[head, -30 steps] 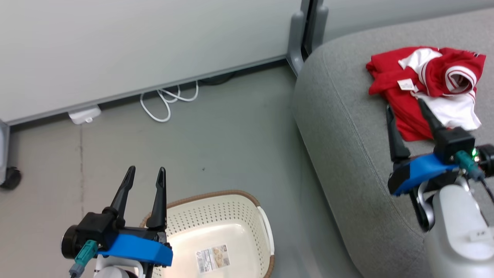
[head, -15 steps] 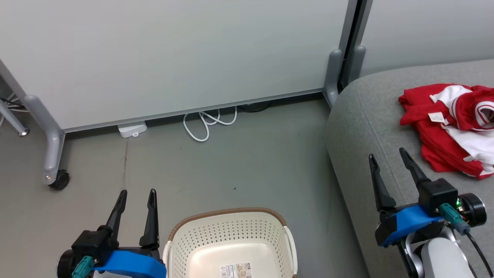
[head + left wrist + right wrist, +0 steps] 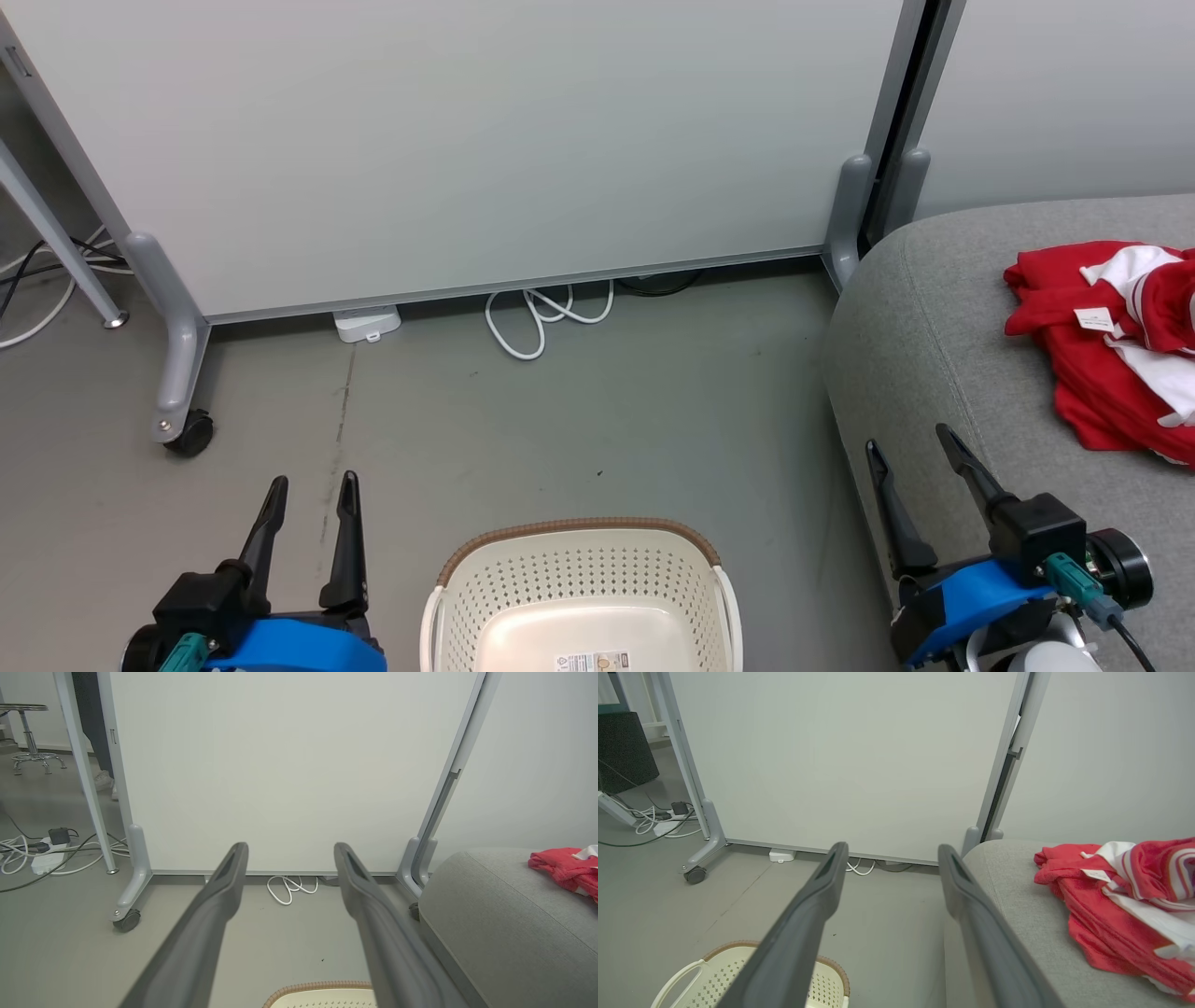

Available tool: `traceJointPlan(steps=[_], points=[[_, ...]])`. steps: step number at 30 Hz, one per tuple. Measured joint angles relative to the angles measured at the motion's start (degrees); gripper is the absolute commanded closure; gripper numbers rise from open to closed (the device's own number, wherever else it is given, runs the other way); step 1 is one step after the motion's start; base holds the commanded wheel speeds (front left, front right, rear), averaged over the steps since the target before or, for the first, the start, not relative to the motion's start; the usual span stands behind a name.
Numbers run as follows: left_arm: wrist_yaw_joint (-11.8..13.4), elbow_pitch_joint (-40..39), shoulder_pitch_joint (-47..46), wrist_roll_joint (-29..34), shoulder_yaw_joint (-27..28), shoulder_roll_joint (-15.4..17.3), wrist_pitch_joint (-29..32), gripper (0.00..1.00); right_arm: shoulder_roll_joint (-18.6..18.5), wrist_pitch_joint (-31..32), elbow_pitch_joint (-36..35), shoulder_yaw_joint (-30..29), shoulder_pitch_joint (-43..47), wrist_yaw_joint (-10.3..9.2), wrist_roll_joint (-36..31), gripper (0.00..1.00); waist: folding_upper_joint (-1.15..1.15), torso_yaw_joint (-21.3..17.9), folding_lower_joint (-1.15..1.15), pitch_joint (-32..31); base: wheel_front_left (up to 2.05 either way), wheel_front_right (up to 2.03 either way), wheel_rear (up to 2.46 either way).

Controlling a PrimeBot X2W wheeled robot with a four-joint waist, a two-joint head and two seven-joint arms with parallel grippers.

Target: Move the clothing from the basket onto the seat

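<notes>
Now left tool and right tool apart, empty; right one farther from the clothing than earlier.

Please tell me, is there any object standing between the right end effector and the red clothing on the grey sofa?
Nothing visible stands between them. The clothing already lies on the seat, and only bare seat fabric separates it from the open, empty right end effector.

My two grippers, left gripper and right gripper, one basket, one sofa, one heap of clothing, its garments uncountable, one stool
</notes>
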Motion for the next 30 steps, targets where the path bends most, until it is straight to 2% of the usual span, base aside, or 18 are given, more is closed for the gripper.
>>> traceJointPlan(steps=[14, 30], points=[[0.0, 0.99, 0.44, 0.16, 1.05, -0.26, 0.0, 0.0, 0.0, 0.75, -1.32, 0.33, 1.16, 0.0, 2.47, 0.0, 0.0, -0.13, 0.01, 0.25, 0.0, 0.0, 0.0], [0.0, 2.72, 0.37, -1.7, 0.42, 0.01, 0.0, 0.0, 0.0, 1.34, -2.1, 0.49, 1.9, 0.0, 2.01, 0.0, 0.0, -0.18, 0.0, 0.35, 0.0, 0.0, 0.0]])
